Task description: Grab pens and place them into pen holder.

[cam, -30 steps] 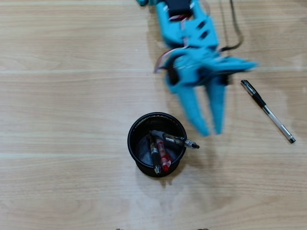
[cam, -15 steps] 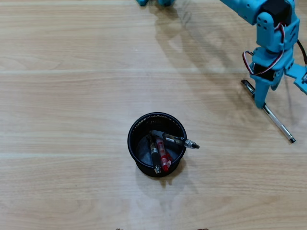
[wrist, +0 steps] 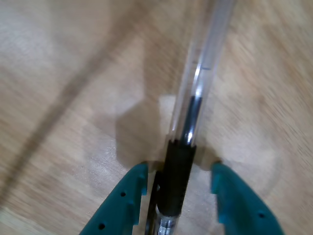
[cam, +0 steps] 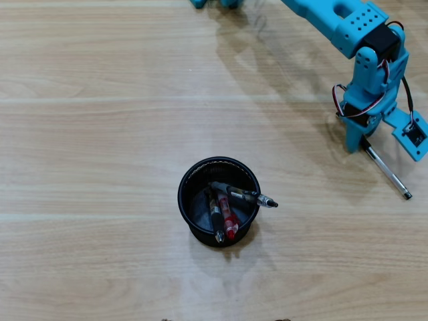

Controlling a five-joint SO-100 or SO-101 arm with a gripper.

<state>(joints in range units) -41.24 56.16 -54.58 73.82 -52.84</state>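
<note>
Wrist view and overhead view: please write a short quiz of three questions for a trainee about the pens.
1. True or false: the pen holder is empty.
2. How many pens are in the holder? A) one B) three C) five
3. In the wrist view, the gripper straddles the clear pen at its ____ grip section.

Key: 1 false; 2 B; 3 black. The fingers are not closed on it yet.

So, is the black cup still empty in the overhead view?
No, the black cup already holds three pens, one of them sticking out over its rim.
</note>
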